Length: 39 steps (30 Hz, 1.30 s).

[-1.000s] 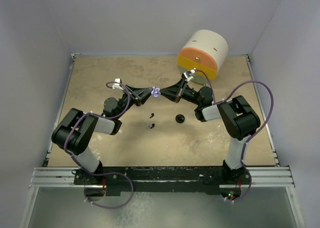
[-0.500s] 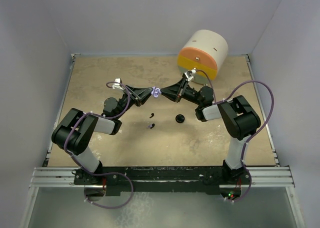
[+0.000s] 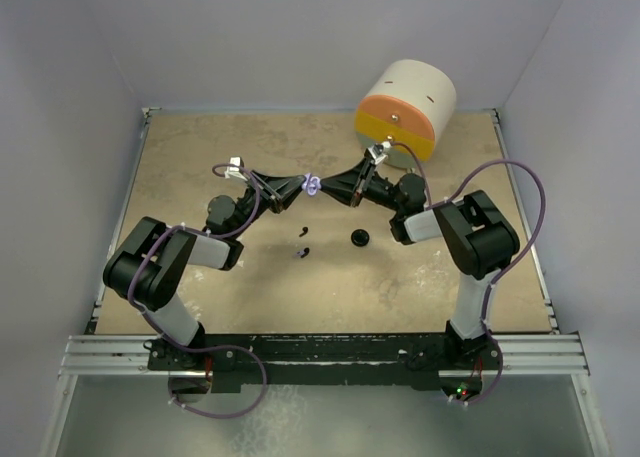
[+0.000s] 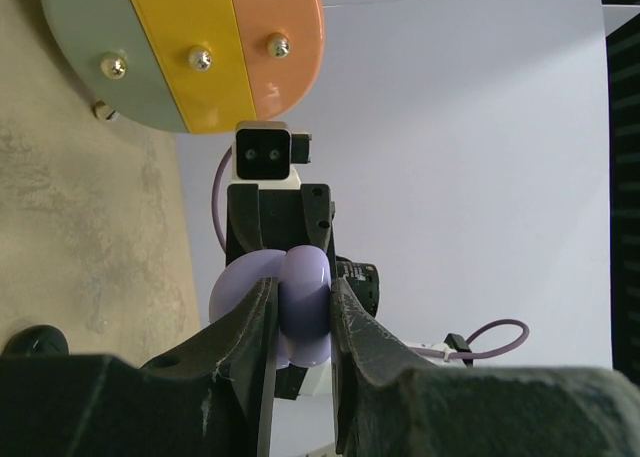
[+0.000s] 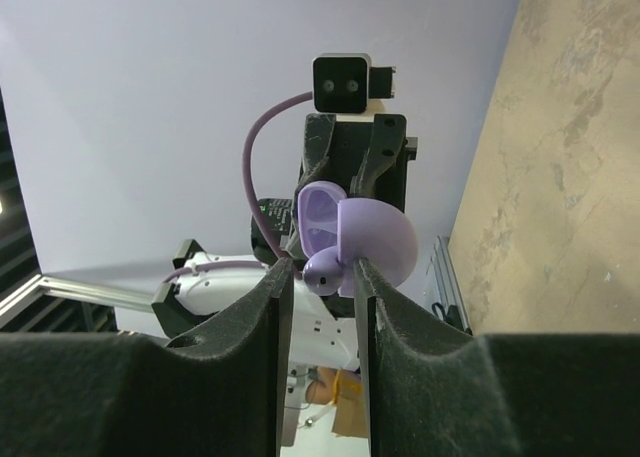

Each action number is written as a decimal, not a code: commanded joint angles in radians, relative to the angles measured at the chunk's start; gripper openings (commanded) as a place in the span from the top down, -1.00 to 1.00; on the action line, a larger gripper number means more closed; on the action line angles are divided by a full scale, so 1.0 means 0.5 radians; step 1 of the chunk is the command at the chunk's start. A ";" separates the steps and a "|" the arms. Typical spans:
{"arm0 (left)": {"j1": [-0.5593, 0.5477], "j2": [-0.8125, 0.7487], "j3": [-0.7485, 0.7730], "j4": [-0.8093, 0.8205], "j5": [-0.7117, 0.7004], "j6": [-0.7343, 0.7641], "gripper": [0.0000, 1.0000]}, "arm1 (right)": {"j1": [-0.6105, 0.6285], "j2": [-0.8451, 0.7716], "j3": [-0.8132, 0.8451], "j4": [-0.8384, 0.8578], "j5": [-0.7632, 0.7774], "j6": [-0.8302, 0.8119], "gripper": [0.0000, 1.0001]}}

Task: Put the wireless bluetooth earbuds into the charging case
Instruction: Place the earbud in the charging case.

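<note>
Your far right: cream drum (image 3: pixel 418 89) on its side, flat face banded orange, yellow, grey-green, three screws. Black round puck (image 3: pixel 360 238) mid-table on mottled tan tabletop (image 3: pixel 200 167); maybe knobbed, too small for you to tell. Aluminium rail (image 3: pixel 320 349) at near edge.

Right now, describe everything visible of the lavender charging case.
The lavender charging case is a small, glossy, rounded shell that looks like plastic. It is hinged open: one half shows its hollow inside, the other its domed back. It hangs in mid-air above the table, clamped between the left fingers. A lavender earbud sits at its mouth, flanked by the right fingers; whether they touch it is unclear.
</note>
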 commanded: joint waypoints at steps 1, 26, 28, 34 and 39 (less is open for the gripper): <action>-0.006 -0.055 0.048 0.108 0.020 -0.011 1.00 | -0.015 -0.005 -0.018 0.091 -0.023 -0.019 0.33; 0.035 -0.137 -0.102 -0.041 -0.110 0.028 1.00 | -0.185 -0.573 0.140 -1.589 0.954 -1.762 -0.99; 0.034 -0.192 -0.114 -0.120 -0.141 0.067 1.00 | -0.173 -0.711 0.125 -1.729 1.128 -1.910 -1.00; 0.034 -0.256 -0.114 -0.246 -0.203 0.112 1.00 | -0.006 -0.828 0.190 -2.173 1.559 -2.271 -0.99; 0.030 -0.259 -0.122 -0.267 -0.226 0.117 1.00 | 0.278 -0.859 0.192 -2.357 1.881 -2.375 -0.99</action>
